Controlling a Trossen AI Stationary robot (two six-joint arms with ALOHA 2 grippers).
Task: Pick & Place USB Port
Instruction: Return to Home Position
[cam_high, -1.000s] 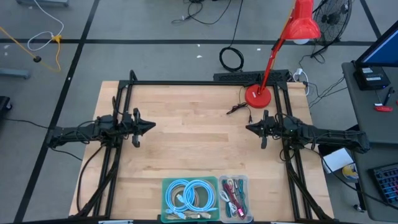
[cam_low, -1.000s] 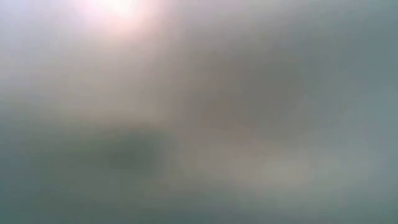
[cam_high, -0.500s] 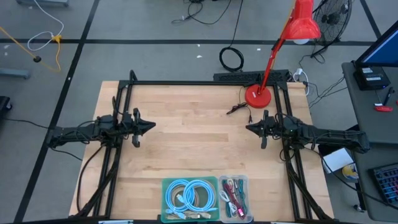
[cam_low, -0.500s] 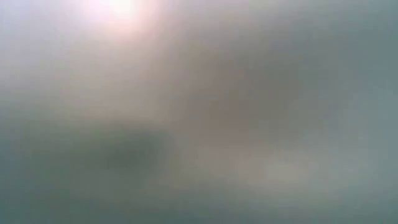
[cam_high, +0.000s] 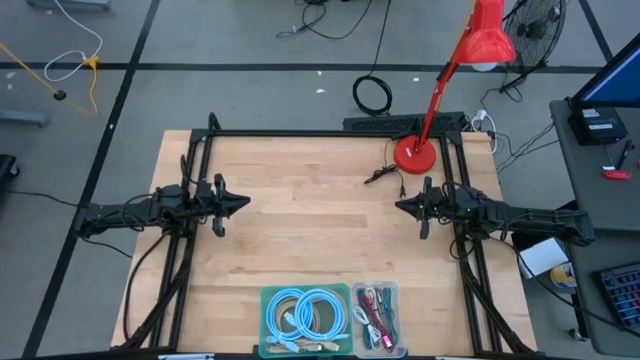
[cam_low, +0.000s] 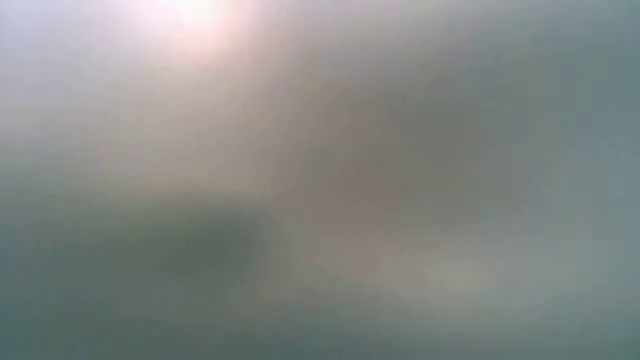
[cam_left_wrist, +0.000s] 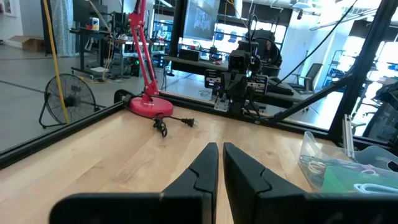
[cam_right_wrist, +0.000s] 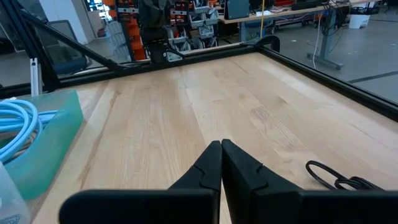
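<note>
Two clear bins stand at the table's near edge. One holds coiled light-blue cables (cam_high: 306, 316), also seen in the right wrist view (cam_right_wrist: 18, 121). The smaller bin (cam_high: 376, 318) holds several small coloured cables and connectors; I cannot single out a USB part among them. My left gripper (cam_high: 243, 203) (cam_left_wrist: 220, 149) hovers over the table's left side, shut and holding nothing. My right gripper (cam_high: 399, 205) (cam_right_wrist: 221, 147) hovers over the right side, also shut and holding nothing. They point at each other across the bare middle of the table.
A red desk lamp's base (cam_high: 415, 154) (cam_left_wrist: 149, 104) stands at the far right corner. Its thin black cord and plug (cam_high: 383, 175) (cam_right_wrist: 336, 177) lie on the wood beside it. A black frame rail (cam_high: 300, 132) runs along the table's edges. Bare wood lies between the grippers.
</note>
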